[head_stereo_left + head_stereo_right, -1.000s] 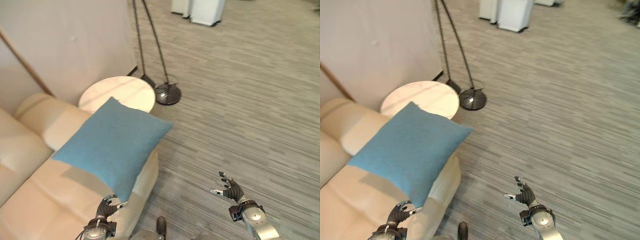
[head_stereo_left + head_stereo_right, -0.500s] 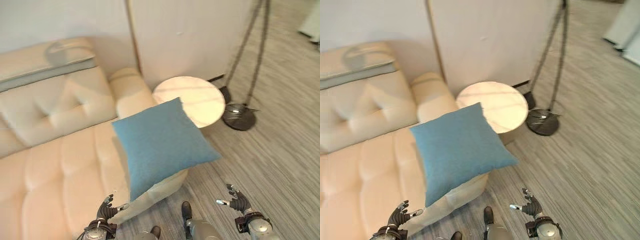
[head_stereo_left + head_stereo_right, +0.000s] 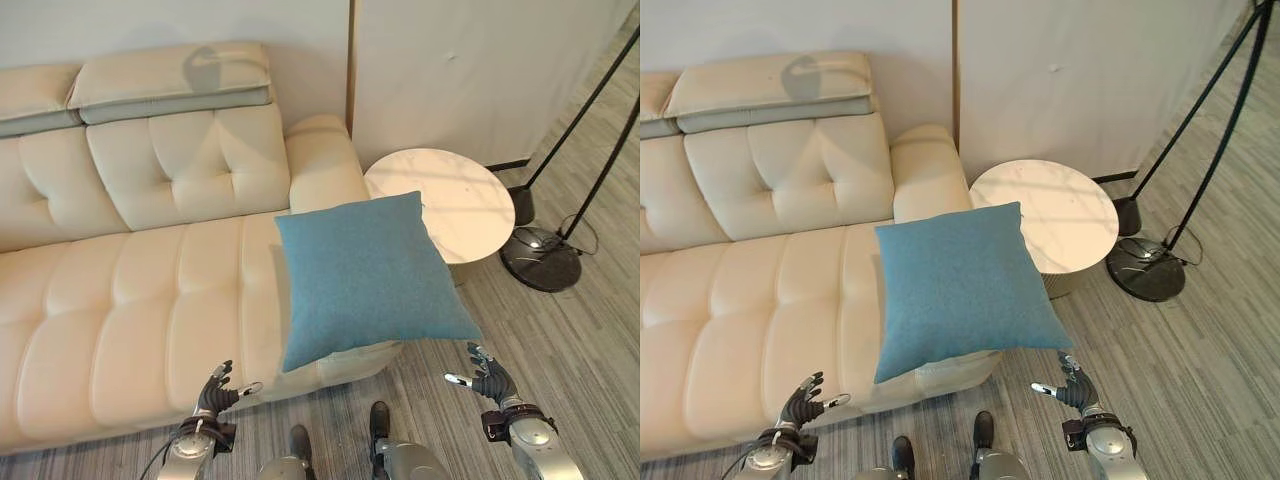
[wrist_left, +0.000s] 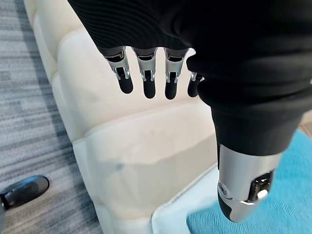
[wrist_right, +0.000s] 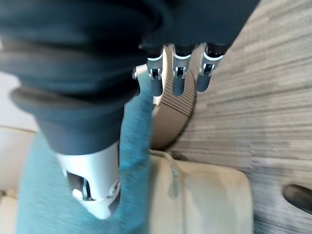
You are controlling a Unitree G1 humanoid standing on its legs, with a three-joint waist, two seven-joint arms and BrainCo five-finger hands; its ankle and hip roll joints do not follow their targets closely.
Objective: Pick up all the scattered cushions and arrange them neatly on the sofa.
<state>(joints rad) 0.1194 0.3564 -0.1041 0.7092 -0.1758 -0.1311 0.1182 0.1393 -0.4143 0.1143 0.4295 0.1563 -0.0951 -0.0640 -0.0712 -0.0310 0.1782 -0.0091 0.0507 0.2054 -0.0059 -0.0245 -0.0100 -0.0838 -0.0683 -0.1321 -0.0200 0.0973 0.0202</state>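
Cushion (image 3: 368,275), one and blue, lies between and beyond the two hands, on the sofa's (image 3: 140,290) end seat, one corner jutting over the front edge. Left hand (image 3: 214,392) hangs before the sofa front, fingers spread and relaxed, empty. Right hand (image 3: 490,381) hovers over the floor (image 3: 580,330), likewise open and empty. Farther off stand one round table (image 3: 455,200) and a lamp base (image 3: 540,258), its poles cut off. The right wrist view shows the table's ribbed side.

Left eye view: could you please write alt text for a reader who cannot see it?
A blue cushion lies on the right end of a cream sofa, overhanging its front edge. The left hand and right hand are open and hold nothing. A round table stands beside the sofa, with a lamp base on the floor.
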